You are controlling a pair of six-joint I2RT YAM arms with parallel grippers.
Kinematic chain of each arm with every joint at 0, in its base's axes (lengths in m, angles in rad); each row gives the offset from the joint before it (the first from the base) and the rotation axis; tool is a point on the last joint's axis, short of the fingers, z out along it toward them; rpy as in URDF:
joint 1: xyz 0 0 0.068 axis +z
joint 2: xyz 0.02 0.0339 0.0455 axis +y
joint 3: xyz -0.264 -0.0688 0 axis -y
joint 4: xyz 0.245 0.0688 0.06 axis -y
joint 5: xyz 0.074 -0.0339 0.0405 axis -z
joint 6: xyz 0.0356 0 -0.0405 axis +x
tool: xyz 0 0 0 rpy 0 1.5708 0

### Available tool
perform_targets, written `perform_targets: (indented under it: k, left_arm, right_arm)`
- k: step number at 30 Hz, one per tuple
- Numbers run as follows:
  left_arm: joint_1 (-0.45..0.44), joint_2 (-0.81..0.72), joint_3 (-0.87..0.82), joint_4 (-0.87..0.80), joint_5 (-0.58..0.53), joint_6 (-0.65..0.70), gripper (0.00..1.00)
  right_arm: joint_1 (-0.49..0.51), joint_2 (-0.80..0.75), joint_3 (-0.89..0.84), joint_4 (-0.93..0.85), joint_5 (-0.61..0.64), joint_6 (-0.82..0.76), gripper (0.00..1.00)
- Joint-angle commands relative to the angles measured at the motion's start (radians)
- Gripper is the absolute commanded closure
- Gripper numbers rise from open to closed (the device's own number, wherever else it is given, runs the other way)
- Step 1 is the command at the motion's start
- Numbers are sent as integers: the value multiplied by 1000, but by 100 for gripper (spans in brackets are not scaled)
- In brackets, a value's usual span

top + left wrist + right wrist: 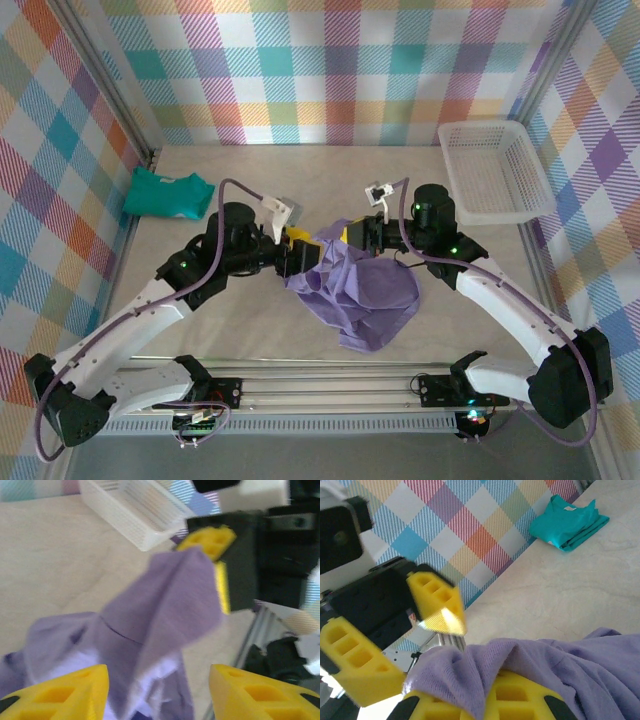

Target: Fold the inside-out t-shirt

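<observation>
- Lavender cloth first: the inside-out t-shirt (pixel 365 295) is near the middle of the desk (pixel 240 335). One edge is lifted between my two arms, and the rest drapes down into a crumpled heap on the surface.
- My right gripper (pixel 495 700) is pressed together on a bunched fold of the shirt. Through its wrist camera I see purple fabric welling up over the yellow fingers.
- My left gripper (pixel 159 687) stands spread. In its wrist view the two yellow fingers sit well apart at the bottom edge, and the cloth hangs loose between them, not pinched.
- From above, the two grippers face each other, nearly tip to tip, at the shirt's raised upper edge.
- A teal folded garment (pixel 165 195) lies at the far left of the desk, well apart from the shirt.
- A white mesh basket (pixel 495 170) sits in the far right corner against the checked wall.
</observation>
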Motion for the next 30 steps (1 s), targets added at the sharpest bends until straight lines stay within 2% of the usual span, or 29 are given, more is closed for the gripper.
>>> perform_targets:
  k: [1, 3, 5, 7, 8, 9, 15, 20, 25, 27, 30]
  left_arm:
    - [-4, 51, 48, -40, -106, 22, 40]
    - [-5, 88, 62, -28, -86, 20, 42]
    - [-3, 120, 82, -26, -77, 18, 51]
    - [0, 138, 98, -25, -91, 7, 69]
    - [7, 143, 105, -22, -101, -5, 82]
    - [15, 144, 110, -17, -113, -18, 88]
    - [57, 122, 119, 24, -93, -50, 93]
    - [61, 152, 129, 35, -112, -84, 96]
    - [61, 202, 157, 16, -153, -128, 98]
    - [61, 235, 174, 12, -122, -144, 99]
    - [56, 271, 185, 11, 0, -130, 98]
  right_arm:
    - [-3, -30, 38, -8, -59, -27, 100]
    - [-4, -35, 40, -15, -72, -35, 100]
    - [-3, -44, 42, -33, -82, -50, 100]
    - [-4, -56, 50, -64, -91, -80, 100]
    - [-5, -63, 54, -84, -98, -99, 100]
    - [-6, -69, 61, -114, -104, -127, 100]
    - [-24, -78, 81, -210, -192, -242, 100]
    - [-23, -45, 81, -169, -325, -267, 100]
    - [-23, -32, 67, -117, -399, -292, 100]
    - [-22, -32, 56, -72, -400, -278, 100]
    - [-21, -25, 39, 2, -376, -244, 100]
